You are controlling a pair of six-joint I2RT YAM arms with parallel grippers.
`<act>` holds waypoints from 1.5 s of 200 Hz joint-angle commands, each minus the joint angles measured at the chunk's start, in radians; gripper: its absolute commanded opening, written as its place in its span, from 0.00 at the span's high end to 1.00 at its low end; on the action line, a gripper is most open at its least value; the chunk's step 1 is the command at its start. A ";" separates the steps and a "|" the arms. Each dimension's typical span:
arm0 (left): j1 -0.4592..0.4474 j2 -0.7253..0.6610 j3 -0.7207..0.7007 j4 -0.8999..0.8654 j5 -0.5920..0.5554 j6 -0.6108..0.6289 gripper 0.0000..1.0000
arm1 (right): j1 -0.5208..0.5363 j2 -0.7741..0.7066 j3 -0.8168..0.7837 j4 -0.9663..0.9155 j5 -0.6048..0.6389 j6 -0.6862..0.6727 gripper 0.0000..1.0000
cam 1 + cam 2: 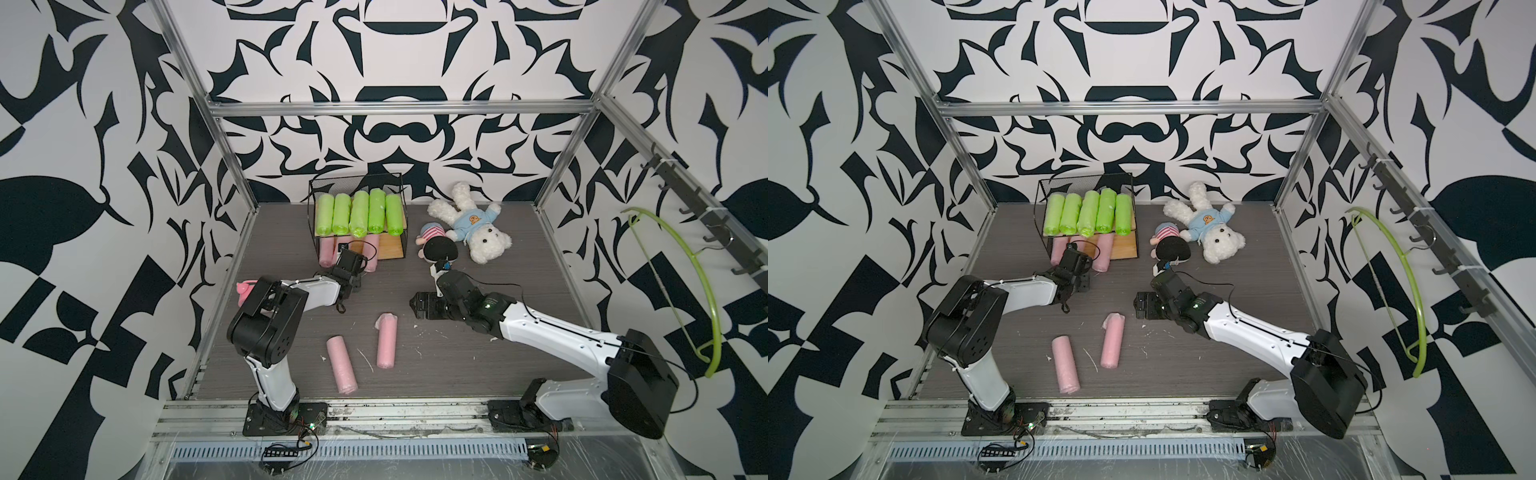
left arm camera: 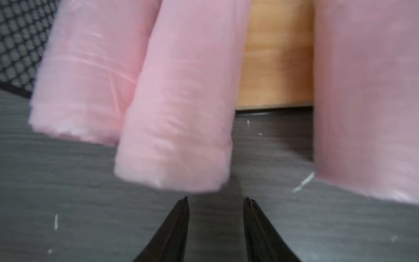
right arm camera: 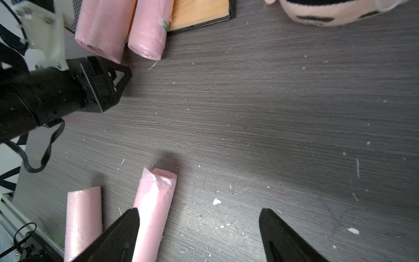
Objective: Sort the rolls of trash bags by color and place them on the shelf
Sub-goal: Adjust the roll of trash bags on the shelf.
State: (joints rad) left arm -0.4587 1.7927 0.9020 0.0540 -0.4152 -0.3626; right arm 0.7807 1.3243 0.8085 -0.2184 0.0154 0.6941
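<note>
Seeing left gripper point(image 2: 216, 199) narrowly parted, empty, just short of pink roll point(image 2: 176, 113) on shelf point(image 2: 276, 56). Seeing right gripper point(image 3: 198, 211) wide apart, empty, near loose roll point(image 3: 156, 199).

Open table point(image 3: 249, 102) stretches between the shelf point(image 1: 392, 245) and two loose pink rolls point(image 1: 386, 340). Plush toys point(image 1: 469, 224) lie to the shelf's right.

A white teddy bear point(image 1: 469, 224) lies on the dark bench point(image 1: 519, 257) just beside a doll point(image 1: 439, 248) — a green hanger point(image 1: 713, 316) hangs from a hook rail point(image 1: 702, 210).
</note>
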 commanded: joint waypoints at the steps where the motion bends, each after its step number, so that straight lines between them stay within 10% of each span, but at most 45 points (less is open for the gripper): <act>1: 0.013 0.026 0.043 0.038 0.046 0.020 0.55 | 0.004 -0.002 0.026 0.021 0.000 -0.021 0.12; 159: -0.030 -0.060 -0.037 0.066 0.145 -0.051 0.52 | 0.005 0.030 0.022 0.035 -0.015 -0.024 0.12; 300: -0.041 0.096 0.091 0.227 0.220 -0.114 0.73 | 0.007 0.022 0.015 0.037 -0.019 -0.019 0.13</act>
State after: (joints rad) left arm -0.4995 1.8652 0.9615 0.2562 -0.1787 -0.4644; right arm 0.7815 1.3666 0.8089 -0.1974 -0.0071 0.6811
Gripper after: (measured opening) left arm 0.268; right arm 0.868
